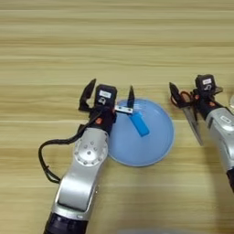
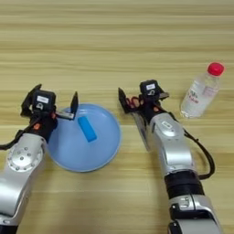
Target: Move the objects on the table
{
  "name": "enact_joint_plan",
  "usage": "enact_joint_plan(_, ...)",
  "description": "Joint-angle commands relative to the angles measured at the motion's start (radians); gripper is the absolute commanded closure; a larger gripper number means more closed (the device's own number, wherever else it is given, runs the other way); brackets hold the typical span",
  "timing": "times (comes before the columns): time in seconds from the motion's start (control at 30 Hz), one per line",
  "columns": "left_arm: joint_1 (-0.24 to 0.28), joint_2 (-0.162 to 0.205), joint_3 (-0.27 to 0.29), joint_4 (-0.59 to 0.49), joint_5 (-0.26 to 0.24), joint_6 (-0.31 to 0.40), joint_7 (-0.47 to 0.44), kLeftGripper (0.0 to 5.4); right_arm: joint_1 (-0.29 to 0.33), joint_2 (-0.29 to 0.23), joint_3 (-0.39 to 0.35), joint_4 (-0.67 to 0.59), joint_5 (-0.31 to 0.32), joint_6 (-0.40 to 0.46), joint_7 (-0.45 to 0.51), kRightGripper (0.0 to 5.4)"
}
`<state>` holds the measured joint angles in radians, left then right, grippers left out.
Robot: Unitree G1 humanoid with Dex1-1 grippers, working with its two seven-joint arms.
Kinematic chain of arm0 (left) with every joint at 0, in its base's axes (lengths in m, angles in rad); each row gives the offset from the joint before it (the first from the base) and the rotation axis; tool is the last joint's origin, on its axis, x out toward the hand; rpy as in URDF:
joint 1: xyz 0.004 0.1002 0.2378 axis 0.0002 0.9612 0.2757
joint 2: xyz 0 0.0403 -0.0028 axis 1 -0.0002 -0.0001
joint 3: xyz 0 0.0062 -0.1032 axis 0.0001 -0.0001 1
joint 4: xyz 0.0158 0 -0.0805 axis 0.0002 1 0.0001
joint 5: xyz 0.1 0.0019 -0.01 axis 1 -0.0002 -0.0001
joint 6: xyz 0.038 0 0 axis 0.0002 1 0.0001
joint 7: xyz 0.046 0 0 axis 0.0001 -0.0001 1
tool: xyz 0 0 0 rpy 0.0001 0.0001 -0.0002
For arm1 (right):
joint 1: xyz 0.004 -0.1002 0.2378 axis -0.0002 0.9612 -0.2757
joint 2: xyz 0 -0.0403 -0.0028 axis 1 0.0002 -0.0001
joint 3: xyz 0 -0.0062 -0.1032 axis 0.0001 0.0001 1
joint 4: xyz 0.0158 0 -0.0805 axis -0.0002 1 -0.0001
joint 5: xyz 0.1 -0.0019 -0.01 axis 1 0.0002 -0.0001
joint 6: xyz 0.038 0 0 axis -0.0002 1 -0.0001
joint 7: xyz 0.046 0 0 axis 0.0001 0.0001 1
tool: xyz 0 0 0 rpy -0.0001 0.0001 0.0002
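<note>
Then we logged L gripper (image 1: 109, 93) wide open, empty, at plate (image 1: 157, 148) left rim; block (image 1: 138, 124) on plate. R gripper (image 2: 137, 98) open over scissors (image 2: 139, 122); bottle (image 2: 201, 91) right.

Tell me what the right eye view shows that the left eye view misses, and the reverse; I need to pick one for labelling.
Only the right eye view shows the bottle whole, red cap included; the left eye view catches just a sliver at its edge. Only the left eye view shows more table left of the left gripper. Both share the plate holding the blue block, the left gripper open at the plate's rim, and the right gripper above the scissors.
</note>
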<state>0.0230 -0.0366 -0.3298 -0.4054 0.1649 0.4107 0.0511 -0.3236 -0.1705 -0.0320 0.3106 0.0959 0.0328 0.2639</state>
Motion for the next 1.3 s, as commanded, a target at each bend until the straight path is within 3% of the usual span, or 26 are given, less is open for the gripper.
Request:
enact_joint_plan(0.03,0.016,0.003,-0.048,-0.092,0.022,0.142,-0.036,0.00,-0.022,0.016,0.011,0.005,-0.016,-0.002,-0.019,0.04)
enact_joint_plan(0.17,0.026,-0.010,-0.078,-0.113,-0.030,0.239,-0.081,0.00,-0.026,0.030,0.014,0.003,-0.024,0.001,-0.031,0.04)
enact_joint_plan(0.43,0.044,0.027,-0.084,-0.106,-0.025,0.304,-0.113,0.00,-0.030,0.060,0.024,-0.018,-0.032,0.015,-0.058,0.04)
enact_joint_plan(0.67,0.038,0.029,-0.098,-0.006,-0.030,0.299,-0.138,0.00,-0.033,0.078,0.027,-0.032,-0.032,0.023,-0.076,0.04)
enact_joint_plan(1.0,-0.034,0.009,-0.069,0.143,-0.025,0.249,-0.147,0.00,-0.038,0.090,0.026,-0.039,-0.032,0.033,-0.091,0.04)
enact_joint_plan(1.3,-0.032,0.006,-0.076,0.167,-0.020,0.236,-0.151,0.00,-0.041,0.095,0.024,-0.040,-0.031,0.036,-0.097,0.04)
